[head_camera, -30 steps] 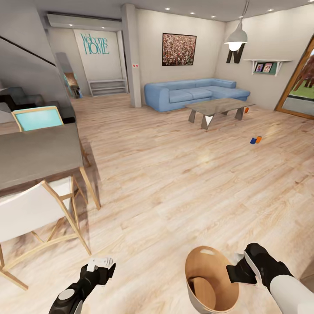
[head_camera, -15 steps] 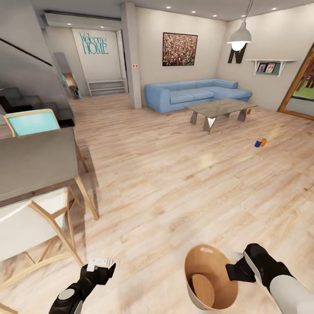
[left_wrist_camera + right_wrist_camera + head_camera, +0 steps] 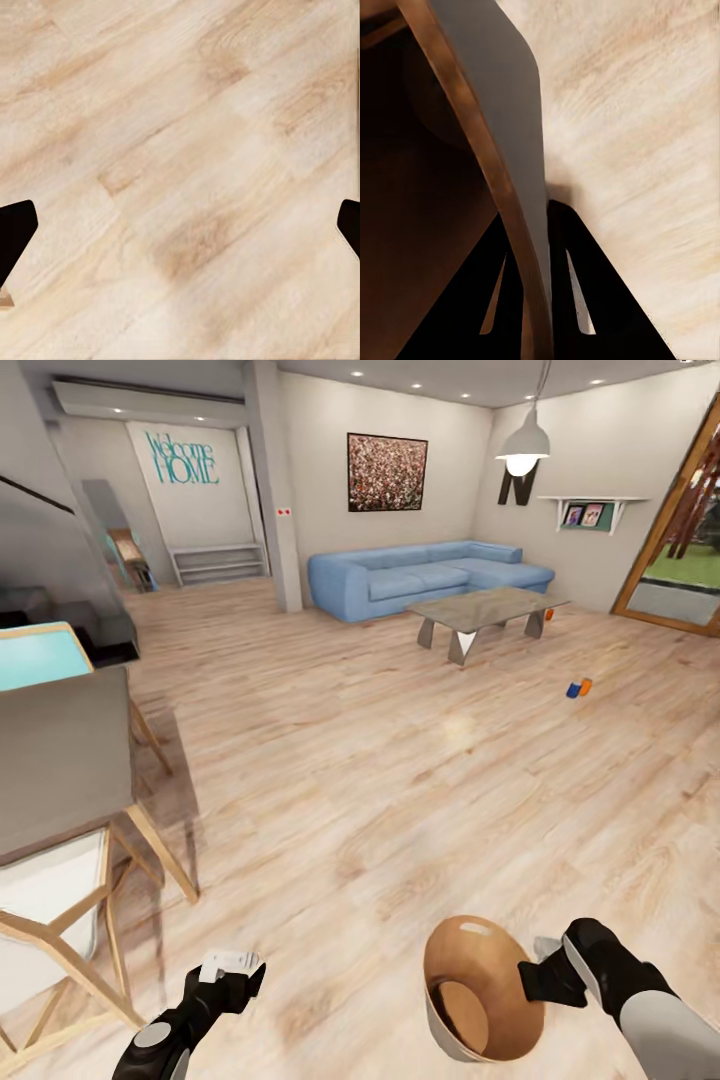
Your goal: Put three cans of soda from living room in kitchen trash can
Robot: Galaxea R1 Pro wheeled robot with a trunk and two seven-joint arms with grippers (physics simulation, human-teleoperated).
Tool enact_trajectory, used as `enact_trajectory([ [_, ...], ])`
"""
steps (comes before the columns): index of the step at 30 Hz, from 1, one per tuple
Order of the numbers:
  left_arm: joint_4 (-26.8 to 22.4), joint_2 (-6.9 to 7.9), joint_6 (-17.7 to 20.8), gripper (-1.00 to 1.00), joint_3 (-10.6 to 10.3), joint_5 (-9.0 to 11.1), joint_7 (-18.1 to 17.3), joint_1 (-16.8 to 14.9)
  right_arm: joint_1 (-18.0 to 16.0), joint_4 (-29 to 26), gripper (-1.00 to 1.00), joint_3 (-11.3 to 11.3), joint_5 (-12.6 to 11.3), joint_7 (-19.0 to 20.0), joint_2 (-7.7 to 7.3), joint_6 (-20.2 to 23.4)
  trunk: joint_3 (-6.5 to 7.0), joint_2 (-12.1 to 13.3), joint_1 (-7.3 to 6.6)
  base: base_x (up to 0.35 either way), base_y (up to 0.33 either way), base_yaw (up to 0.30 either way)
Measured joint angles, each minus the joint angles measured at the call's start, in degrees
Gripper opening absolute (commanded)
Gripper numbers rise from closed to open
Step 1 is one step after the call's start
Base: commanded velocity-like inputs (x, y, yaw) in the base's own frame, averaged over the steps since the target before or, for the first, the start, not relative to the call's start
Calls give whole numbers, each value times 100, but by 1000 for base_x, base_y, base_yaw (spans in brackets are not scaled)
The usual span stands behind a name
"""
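The trash can (image 3: 480,990), grey outside and wood-coloured inside, hangs tilted low in the head view, nothing inside it. My right gripper (image 3: 535,980) is shut on its rim; in the right wrist view the fingers (image 3: 577,300) pinch the wall (image 3: 510,150). My left gripper (image 3: 232,970) is open over bare floor, its dark fingertips (image 3: 15,232) far apart. Far ahead on the floor, a dark blue can (image 3: 573,690) and an orange can (image 3: 586,685) lie together. Another orange can (image 3: 549,615) stands by the low grey table (image 3: 485,610).
A grey dining table (image 3: 60,760) with wood-framed chairs (image 3: 50,900) stands close at the left. The blue corner sofa (image 3: 420,575) lies behind the low table, a wood-framed glass door (image 3: 680,560) at the right. Wide wooden floor (image 3: 400,780) stretches between me and the cans.
The whole view has shifted: the dining table and chairs have slid out to the left and the room has drawn nearer. Both arms keep their pose, the trash can still held.
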Motion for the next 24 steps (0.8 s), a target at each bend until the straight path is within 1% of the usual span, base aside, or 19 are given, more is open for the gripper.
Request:
enact_trajectory([
  [1, 0, 0, 0, 100, -2, 0, 0, 0, 0, -1, -100, -63, 15, -3, 3, 0, 0, 0, 0, 324, 0, -238],
  [6, 0, -3, 0, 100, -3, 0, 0, 0, 1, -1, -100, -147, 45, -15, 18, 2, 0, 0, 0, 324, 0, -242],
  [24, 0, -5, 0, 100, -5, 0, 0, 0, 1, -10, -100, -179, 29, -20, 28, -2, 0, 0, 0, 324, -6, -244],
])
